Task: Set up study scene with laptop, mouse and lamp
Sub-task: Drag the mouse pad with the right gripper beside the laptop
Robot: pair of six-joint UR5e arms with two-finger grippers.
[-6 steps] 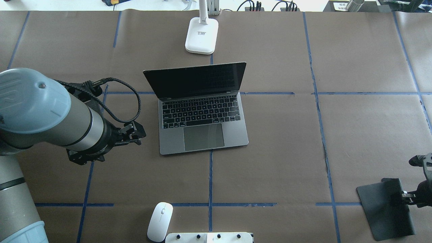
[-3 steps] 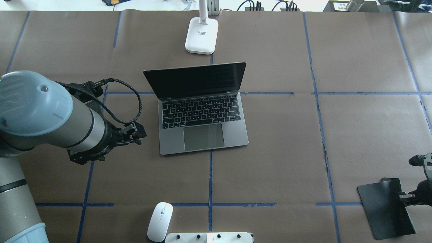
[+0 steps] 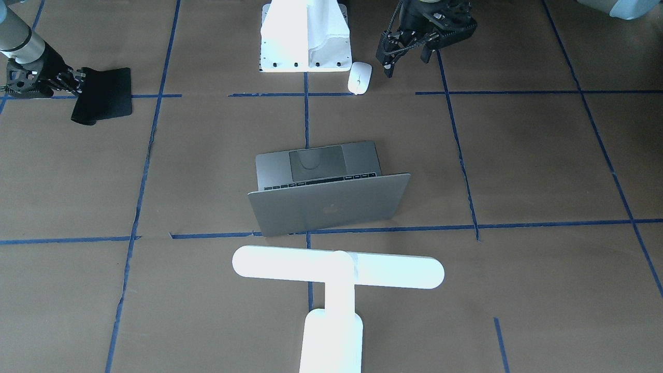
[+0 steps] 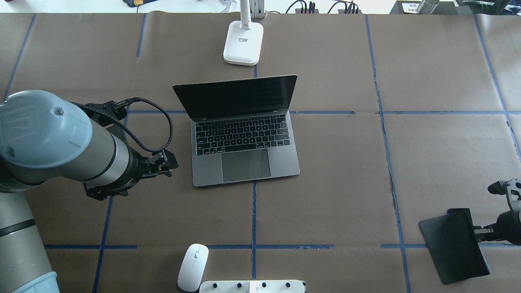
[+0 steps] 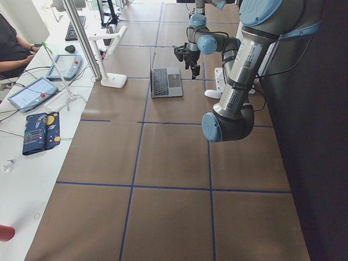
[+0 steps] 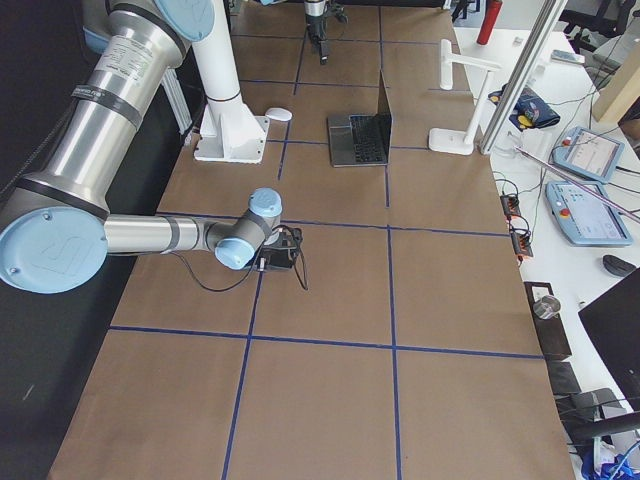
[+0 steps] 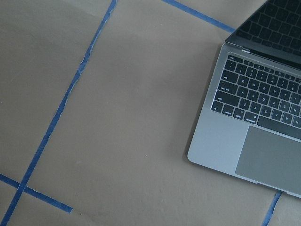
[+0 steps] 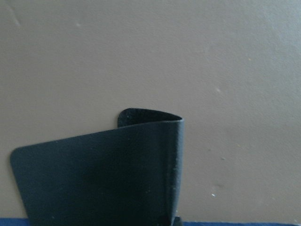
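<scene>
The laptop (image 4: 244,138) stands open in the middle of the table, screen dark; its lid with the logo shows in the front-facing view (image 3: 326,202). The white mouse (image 4: 193,267) lies near the robot's base, beside the pedestal. The white lamp (image 3: 336,269) stands behind the laptop, its base (image 4: 243,42) at the far edge. My left gripper (image 4: 167,165) hovers left of the laptop, open and empty. My right gripper (image 4: 478,235) is shut on the edge of a black mat (image 4: 454,244) at the near right; the mat curls in the right wrist view (image 8: 94,179).
The white boxy pedestal (image 4: 252,287) sits at the near edge next to the mouse. Blue tape lines (image 4: 254,215) cross the brown table cover. Tablets and cables lie on a side bench (image 5: 38,92) beyond the lamp.
My right gripper has dragged the black mat leftward and a little farther from the robot, turning it. My left arm has shifted slightly toward the robot; its gripper stays beside the laptop.
</scene>
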